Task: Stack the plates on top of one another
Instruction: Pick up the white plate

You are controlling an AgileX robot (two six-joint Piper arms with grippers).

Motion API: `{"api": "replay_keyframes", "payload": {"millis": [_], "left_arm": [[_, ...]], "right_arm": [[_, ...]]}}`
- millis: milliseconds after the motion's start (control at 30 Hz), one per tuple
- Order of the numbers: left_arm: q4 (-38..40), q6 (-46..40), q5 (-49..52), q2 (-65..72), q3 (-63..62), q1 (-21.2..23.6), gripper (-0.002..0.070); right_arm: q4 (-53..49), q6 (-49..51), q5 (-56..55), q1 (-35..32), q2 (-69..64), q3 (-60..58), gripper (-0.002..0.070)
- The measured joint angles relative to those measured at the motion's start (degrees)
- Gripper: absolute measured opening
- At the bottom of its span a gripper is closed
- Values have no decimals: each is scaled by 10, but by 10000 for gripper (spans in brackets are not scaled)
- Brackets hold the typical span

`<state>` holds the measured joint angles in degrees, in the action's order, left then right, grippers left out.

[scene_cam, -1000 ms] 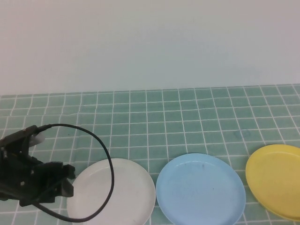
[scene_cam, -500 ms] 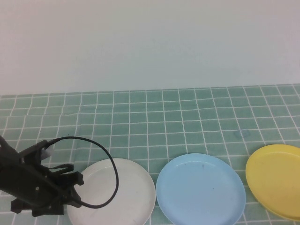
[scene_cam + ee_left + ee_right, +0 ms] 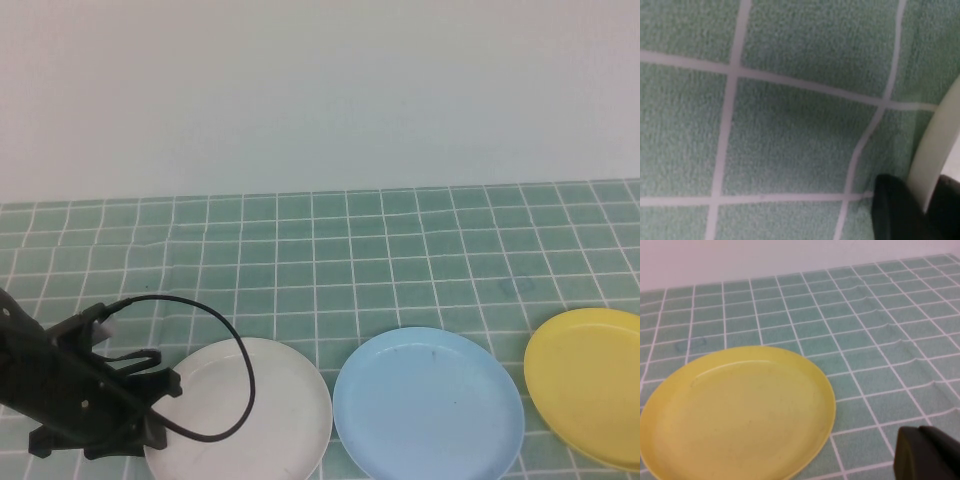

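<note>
Three plates lie in a row along the near edge of the table: a white plate [image 3: 255,405] on the left, a light blue plate [image 3: 428,402] in the middle and a yellow plate [image 3: 590,395] on the right. My left gripper [image 3: 160,405] sits low at the white plate's left rim. In the left wrist view that rim [image 3: 936,152] runs between the two black fingers [image 3: 895,212], which are closing on it from both sides. My right gripper [image 3: 927,455] is shut and empty, beside the yellow plate [image 3: 735,415] and apart from it. It does not show in the high view.
A green cloth with a white grid [image 3: 400,260] covers the table and is wrinkled in places. A pale wall [image 3: 320,90] rises behind it. A black cable [image 3: 235,345] loops from the left arm over the white plate.
The left arm has swung lower and in toward the white plate's left rim, and its jaws are closing from wide open onto that rim. The plates have stayed in place.
</note>
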<state>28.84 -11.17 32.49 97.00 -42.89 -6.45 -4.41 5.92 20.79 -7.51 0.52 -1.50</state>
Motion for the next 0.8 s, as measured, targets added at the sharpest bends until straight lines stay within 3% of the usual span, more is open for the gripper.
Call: {"api": "replay_keyframes", "payload": {"millis": [200, 800], "left_arm": [[-3, 0, 4, 0, 0, 0, 36], [-13, -5, 38, -45, -52, 0, 4]], "right_arm": [[0, 0, 0, 0, 0, 0, -2], [0, 0, 0, 0, 0, 0, -2]]}}
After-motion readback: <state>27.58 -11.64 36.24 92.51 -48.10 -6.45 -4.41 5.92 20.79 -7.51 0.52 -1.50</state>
